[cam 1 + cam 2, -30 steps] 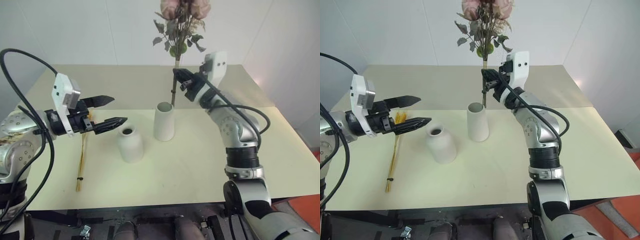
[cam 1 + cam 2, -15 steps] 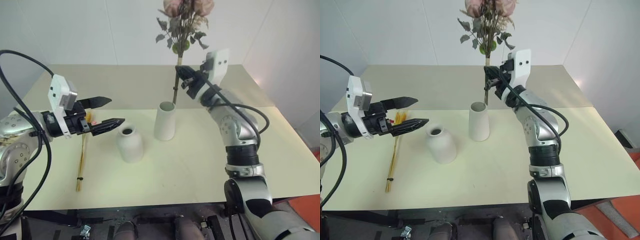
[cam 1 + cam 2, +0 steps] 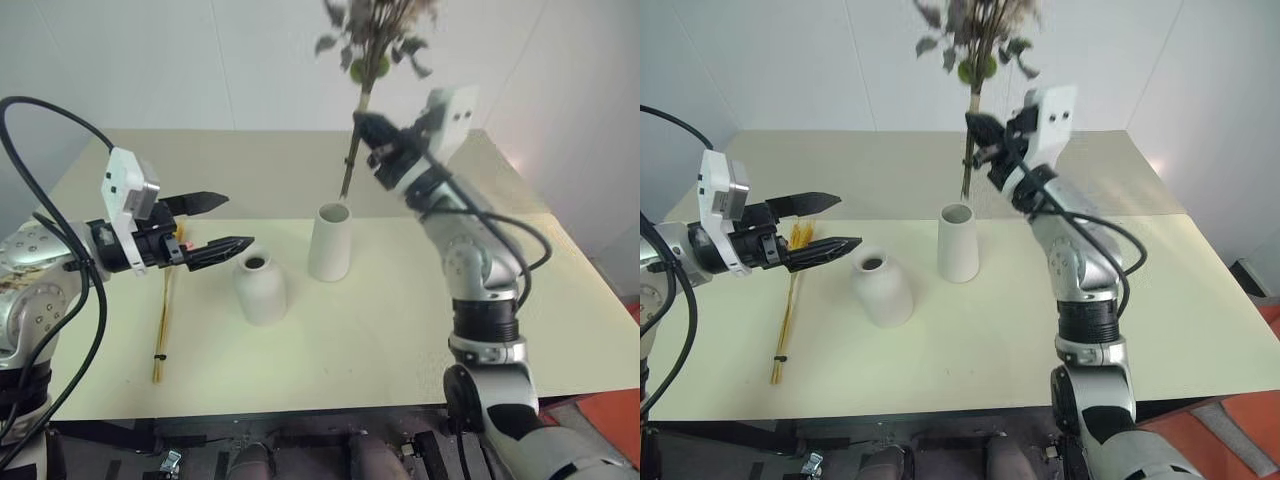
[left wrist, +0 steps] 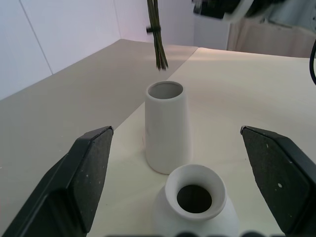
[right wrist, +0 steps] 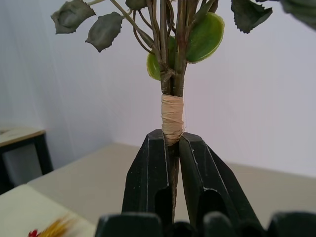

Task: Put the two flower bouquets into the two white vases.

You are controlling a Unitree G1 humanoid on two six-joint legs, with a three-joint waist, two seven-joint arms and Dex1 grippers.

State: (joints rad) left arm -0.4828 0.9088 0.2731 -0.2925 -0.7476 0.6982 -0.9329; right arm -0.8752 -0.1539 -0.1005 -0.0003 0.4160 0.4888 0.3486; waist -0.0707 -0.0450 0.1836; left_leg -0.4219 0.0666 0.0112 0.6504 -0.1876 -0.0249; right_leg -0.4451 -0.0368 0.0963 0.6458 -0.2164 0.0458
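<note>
Rounded vase (image 3: 260,288) left of taller vase (image 3: 329,242), wheat bouquet (image 3: 163,320) lying further left; rose stems (image 3: 349,168) above taller vase

Arms: silver-grey metal shells w/ black joint rings, loose black cables looping along both. White boxy cam block on each wrist. Left gripper (image 3: 218,222) & right gripper (image 3: 366,133): two black tapered fingers each, matte plastic.

The rose bouquet (image 3: 372,40) runs off the picture's top edge, so its blooms are cut away, and its leaves are blurred; its stem disappears between the fingers of the right end effector (image 5: 171,163). The wheat bouquet (image 3: 164,318) lies partly hidden behind the left end effector (image 3: 224,222); its blooms are too small to make out.
</note>
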